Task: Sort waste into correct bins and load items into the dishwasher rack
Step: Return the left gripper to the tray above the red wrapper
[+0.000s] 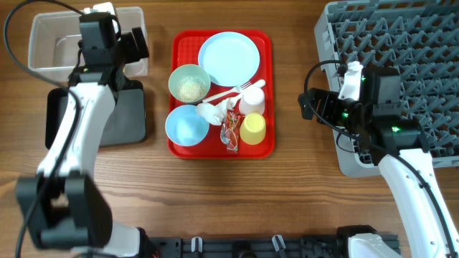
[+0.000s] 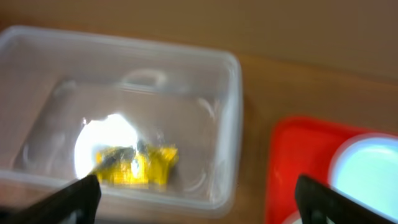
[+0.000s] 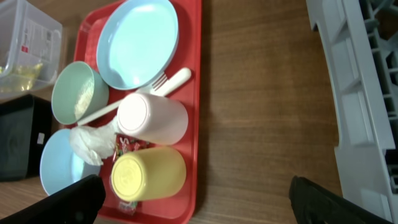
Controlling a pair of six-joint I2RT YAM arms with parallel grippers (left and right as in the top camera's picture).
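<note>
Left fingers (image 2: 74, 199) are spread wide and empty, angled over the tub (image 2: 230, 124). Down between them, a little ahead, a yellow wrapper (image 2: 134, 165) lies on the tub floor, so that piece of waste is already in its bin. The open pose fits a drop from above, not a reach. Off towards the right-hand finger, the red tray (image 2: 298, 162) edges into view.

Over to the right fingers (image 3: 68, 202): also fully released, holding nothing, poised above bare bench (image 3: 261, 93). The rack (image 3: 360, 81) sits on their right-finger side and the tray on their left-finger side, a sensible waiting spot between pickup and load.

Ahead of the left-hand finger, the yellow cup (image 3: 149, 174) and white cup (image 3: 152, 118) stand upside down, touching. Next to them a tissue (image 3: 93, 142) is bunched, and a red wrapper (image 1: 231, 132) is wedged beside the cups. Farther ahead, the fork (image 3: 165, 81) rests its tines on the plate (image 3: 137, 40).

One bowl (image 1: 188, 82) holds white grains and the other bowl (image 1: 185, 124) looks empty. The black tray (image 1: 129, 115) sits under the left arm, contents hidden. The rack looks unloaded where visible, so most of the job seems to remain.
</note>
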